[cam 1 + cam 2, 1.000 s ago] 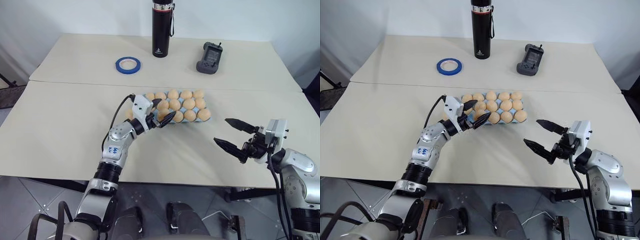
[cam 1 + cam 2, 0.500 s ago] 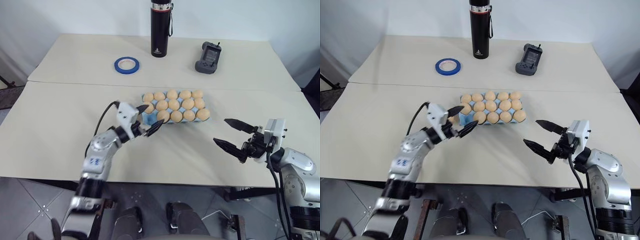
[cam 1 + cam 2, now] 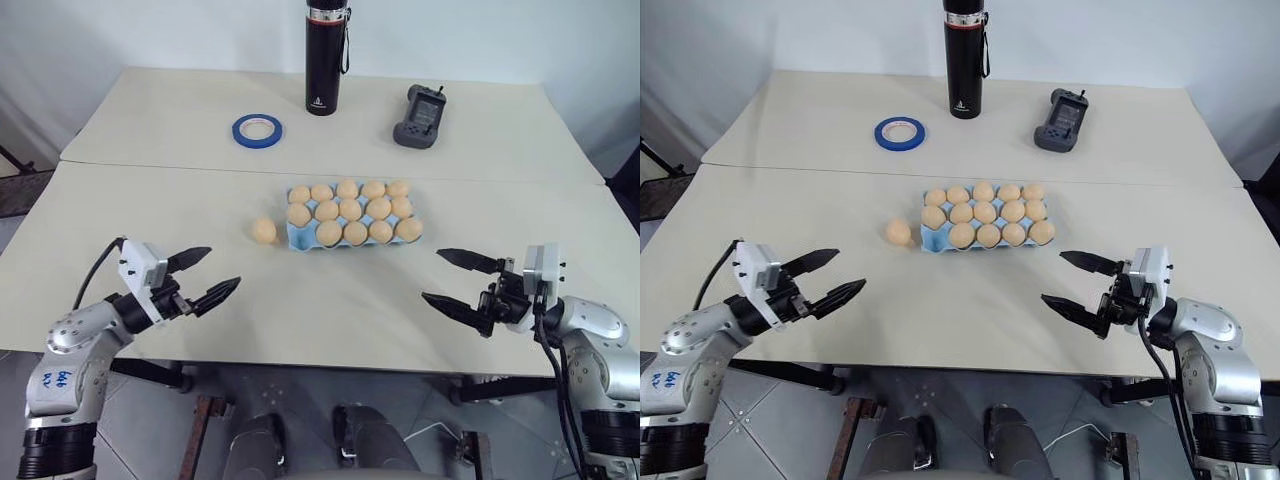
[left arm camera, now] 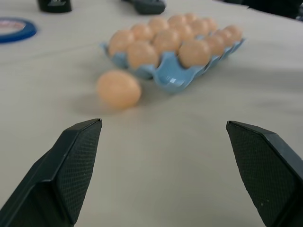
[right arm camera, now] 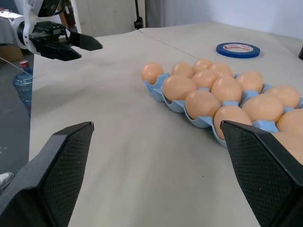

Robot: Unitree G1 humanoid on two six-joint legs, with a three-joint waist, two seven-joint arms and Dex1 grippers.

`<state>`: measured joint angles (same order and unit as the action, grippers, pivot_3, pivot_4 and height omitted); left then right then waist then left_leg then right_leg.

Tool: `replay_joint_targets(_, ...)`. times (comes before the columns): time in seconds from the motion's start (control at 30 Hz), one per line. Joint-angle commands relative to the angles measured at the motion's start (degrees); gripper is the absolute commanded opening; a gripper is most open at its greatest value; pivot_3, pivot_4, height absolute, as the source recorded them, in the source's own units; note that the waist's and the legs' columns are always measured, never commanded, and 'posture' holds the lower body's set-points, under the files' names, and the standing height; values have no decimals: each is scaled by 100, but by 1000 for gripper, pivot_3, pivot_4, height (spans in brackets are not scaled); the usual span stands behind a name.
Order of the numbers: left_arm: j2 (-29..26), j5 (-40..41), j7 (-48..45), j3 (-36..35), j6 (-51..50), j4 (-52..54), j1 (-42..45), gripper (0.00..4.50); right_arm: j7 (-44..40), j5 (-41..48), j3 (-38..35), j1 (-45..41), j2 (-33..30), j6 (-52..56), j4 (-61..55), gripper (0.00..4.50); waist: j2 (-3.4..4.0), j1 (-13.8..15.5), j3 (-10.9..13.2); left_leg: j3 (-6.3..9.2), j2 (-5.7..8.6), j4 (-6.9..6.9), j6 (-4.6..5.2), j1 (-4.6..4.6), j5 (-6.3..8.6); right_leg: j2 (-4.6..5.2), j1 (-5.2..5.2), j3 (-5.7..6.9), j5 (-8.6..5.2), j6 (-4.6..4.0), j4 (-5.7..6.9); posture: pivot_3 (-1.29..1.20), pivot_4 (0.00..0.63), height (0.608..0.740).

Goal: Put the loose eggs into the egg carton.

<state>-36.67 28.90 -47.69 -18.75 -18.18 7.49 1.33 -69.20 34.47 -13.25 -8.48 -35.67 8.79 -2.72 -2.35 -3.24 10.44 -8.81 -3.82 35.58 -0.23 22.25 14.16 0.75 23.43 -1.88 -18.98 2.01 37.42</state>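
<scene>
Left wrist view has one egg point(image 4: 118, 88) loose on the bench point(image 3: 330, 290) just beside the carton point(image 4: 171, 78); both grippers point(image 3: 198, 277) point(image 3: 462, 282) gape empty. I reckon a careless nudge rolls it away.

Blue handwritten marks, seemingly the digits "66" above a further scrawl, stand on the grey casing of the robot's left arm point(image 3: 62, 380), though they are too small to read with confidence. A small white logo sits near the base of the black bottle point(image 3: 322, 58) at the table's far edge, its wording illegible. Faint print on the blue tape roll point(image 5: 238, 48) cannot be made out.
</scene>
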Motion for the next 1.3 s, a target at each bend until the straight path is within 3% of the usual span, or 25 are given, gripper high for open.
replay_joint_targets(0.03, -245, 109, -199, -398, 112, -114, -92, 4478, -32, -19, -28, -98, -74, -80, 41, 4500, 0, 0, 0, 0, 0, -6, -3, 0, 2, 0, 2, 2, -3, -5, -1, 0, 150, 740)
replay_joint_targets(0.23, -368, 49, -366, -399, 166, -242, 61, 4478, -7, -69, -34, -189, -100, -52, 105, 4500, 2, 2, 1, 1, -2, -38, -16, 2, 4, -3, 15, 9, -14, -18, -5, 0, 150, 740)
replay_joint_targets(0.47, -18, -467, -292, 512, 538, -1128, 1682, 4478, 38, -151, 24, -341, -105, -18, 193, 4500, 3, 51, 2, 6, 4, -30, -12, 1, -4, -4, 6, 11, -7, -5, -4, 0, 150, 740)
replay_joint_targets(0.8, 661, -1441, -338, 1414, 1683, -3891, 3578, 4478, 178, -121, -37, -301, -174, 44, 78, 4500, 3, 8, 2, -6, -2, -28, 2, 4, -24, -23, 17, 1, -3, 5, 1, 0, 150, 740)
replay_joint_targets(1.17, 1066, -2020, -242, 1574, 2579, -6281, 4774, 4478, 332, -103, -62, -159, -255, 75, -49, 4500, 2, 16, 3, -7, -1, 6, 5, 10, -21, -20, 16, 0, -2, 14, 16, 0, 150, 740)
replay_joint_targets(1.3, 1074, -2274, -113, 1638, 2707, -6710, 4921, 3688, 373, -128, -33, -186, -245, 81, -39, 4500, 2, 15, 3, -7, -1, 7, 5, 10, -21, -21, 17, 1, -2, 14, 21, 0, 150, 740)
